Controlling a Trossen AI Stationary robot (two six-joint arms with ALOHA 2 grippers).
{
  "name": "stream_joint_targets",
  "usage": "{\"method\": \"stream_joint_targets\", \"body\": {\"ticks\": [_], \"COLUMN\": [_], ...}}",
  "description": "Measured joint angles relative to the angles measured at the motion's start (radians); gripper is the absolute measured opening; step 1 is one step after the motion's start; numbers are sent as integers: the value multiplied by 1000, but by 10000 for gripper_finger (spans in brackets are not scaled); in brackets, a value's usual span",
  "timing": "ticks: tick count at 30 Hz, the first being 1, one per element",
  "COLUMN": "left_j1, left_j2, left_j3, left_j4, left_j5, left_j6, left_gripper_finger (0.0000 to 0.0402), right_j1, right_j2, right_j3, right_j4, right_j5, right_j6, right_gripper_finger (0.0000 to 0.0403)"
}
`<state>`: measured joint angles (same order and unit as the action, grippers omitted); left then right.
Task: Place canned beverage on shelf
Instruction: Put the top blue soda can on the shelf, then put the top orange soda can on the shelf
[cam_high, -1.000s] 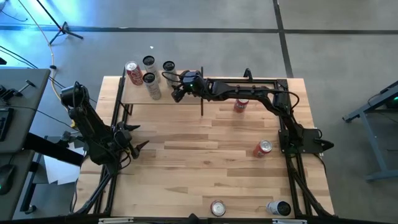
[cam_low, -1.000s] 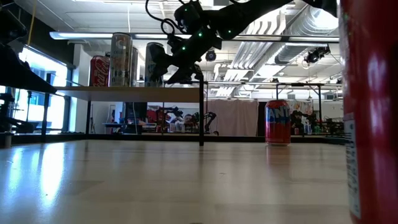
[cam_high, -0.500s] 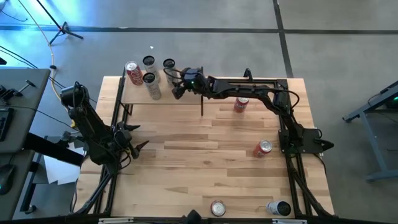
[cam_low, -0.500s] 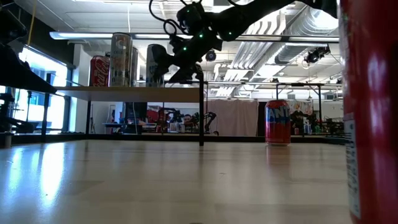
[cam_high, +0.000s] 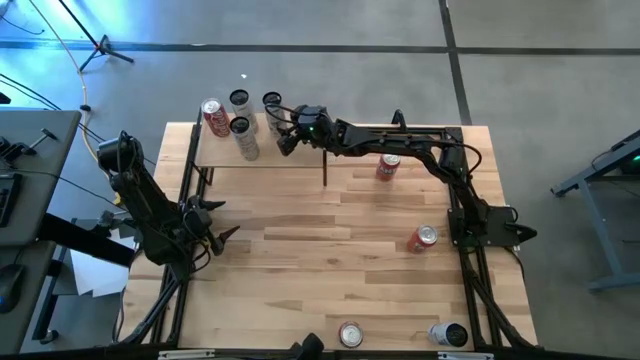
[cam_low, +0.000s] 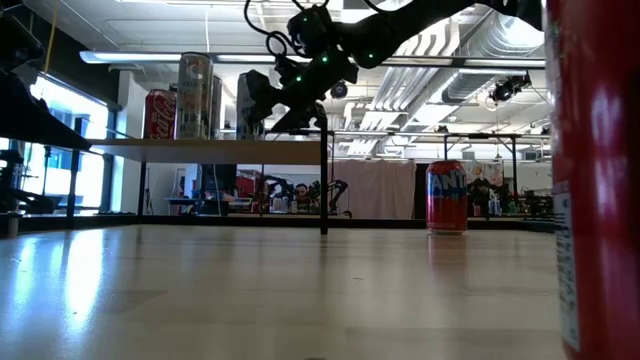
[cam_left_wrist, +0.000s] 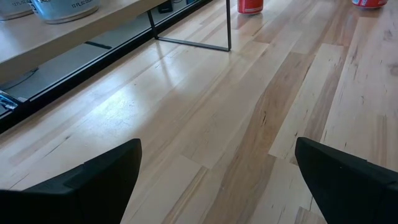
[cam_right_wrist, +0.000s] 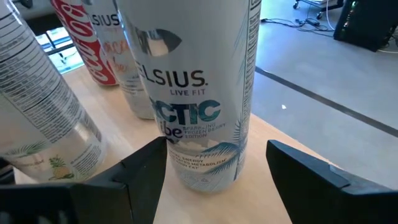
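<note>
Four cans stand on the shelf (cam_high: 222, 150) at the far left of the table, and the one that matters to you is the white can (cam_right_wrist: 199, 93) with teal lettering, upright on the board near its back edge, its long axis vertical. The right gripper (cam_high: 286, 143) reaches across to it from the right side, low at the can's base; its fingers (cam_right_wrist: 146, 171) are closed on either side of the can, stopped by the can's wall, so by my reading you are pinching it and not just flanking it. The can lies between the fingertips, so any pull-away wants to run straight back along the fingers' line, without brushing it sideways. The neighbours stand close: a red cola can (cam_high: 212, 115) and two pale cans just beside it. The can is smooth, thin-walled printed metal, tall, narrow and easily tipped; the board is pale plain wood on thin black posts. The left gripper (cam_high: 215, 228) waits with fingers spread wide at the table's left edge, well apart.
</note>
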<state>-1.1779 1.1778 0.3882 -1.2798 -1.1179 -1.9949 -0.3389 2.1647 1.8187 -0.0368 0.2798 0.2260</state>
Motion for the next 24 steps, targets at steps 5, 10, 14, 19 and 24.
{"method": "stream_joint_targets", "body": {"ticks": [5, 10, 14, 19, 24], "left_j1": [0, 0, 0, 0, 0], "left_j2": [0, 0, 0, 0, 0], "left_j3": [0, 0, 0, 0, 0], "left_j4": [0, 0, 0, 0, 0], "left_j5": [0, 0, 0, 0, 0], "left_j6": [0, 1, 1, 1, 0], "left_gripper_finger": [400, 400, 400, 400, 400], "right_j1": [1, 38, 79, 129, 211], "right_j2": [0, 0, -28, -119, -259], "right_j3": [0, 0, 0, -1, 0], "right_j4": [-4, -61, -140, -318, -697], "right_j5": [-1, 24, 84, 210, 360], "right_j6": [1, 20, 29, 47, 198], "right_gripper_finger": [261, 261, 261, 261, 261]}}
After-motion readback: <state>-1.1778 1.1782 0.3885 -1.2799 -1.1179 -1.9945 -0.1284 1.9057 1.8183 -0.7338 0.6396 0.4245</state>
